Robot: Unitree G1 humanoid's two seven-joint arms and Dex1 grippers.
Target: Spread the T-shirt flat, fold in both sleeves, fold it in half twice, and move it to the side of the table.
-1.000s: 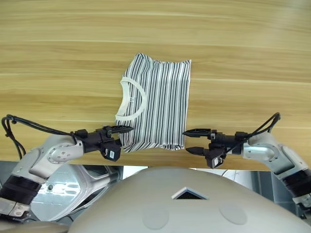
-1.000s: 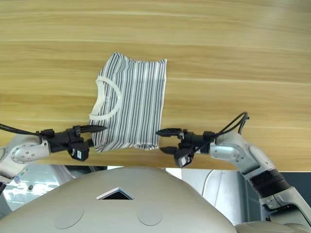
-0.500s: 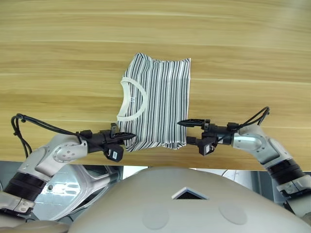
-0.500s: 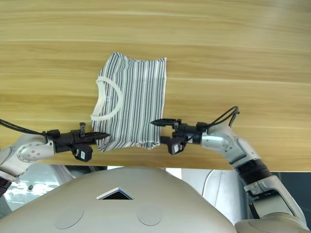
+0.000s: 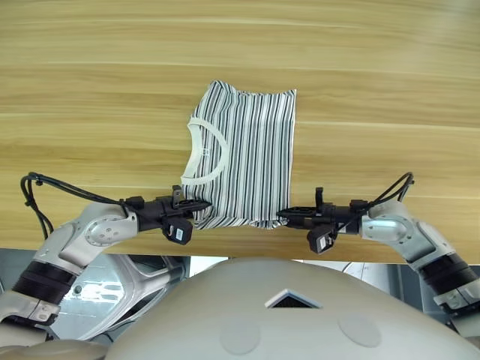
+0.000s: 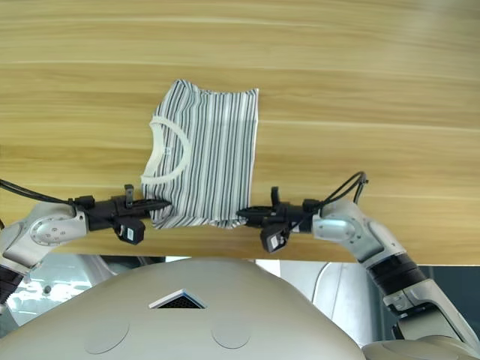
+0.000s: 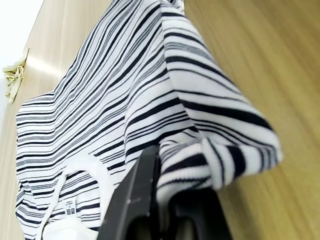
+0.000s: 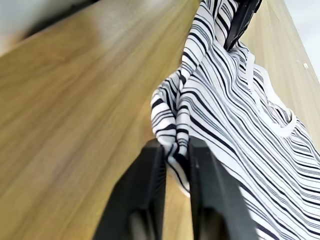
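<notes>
**A:** The T-shirt [image 5: 247,150] lies as a broad, rough rectangle running away from the end effectors. The left end effector [image 5: 201,204] and right end effector [image 5: 285,215] are each clamped on a near corner.

**B:** Soft, light striped knit, so I'd guess it sags. Corners seem the best hold. Smooth wood desk [image 5: 375,75] underneath.

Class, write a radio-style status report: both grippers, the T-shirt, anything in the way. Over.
Left gripper shut on near left corner of T-shirt. Right gripper shut on its near right corner. T-shirt folded on table, by near edge. Nothing in the way.
</notes>
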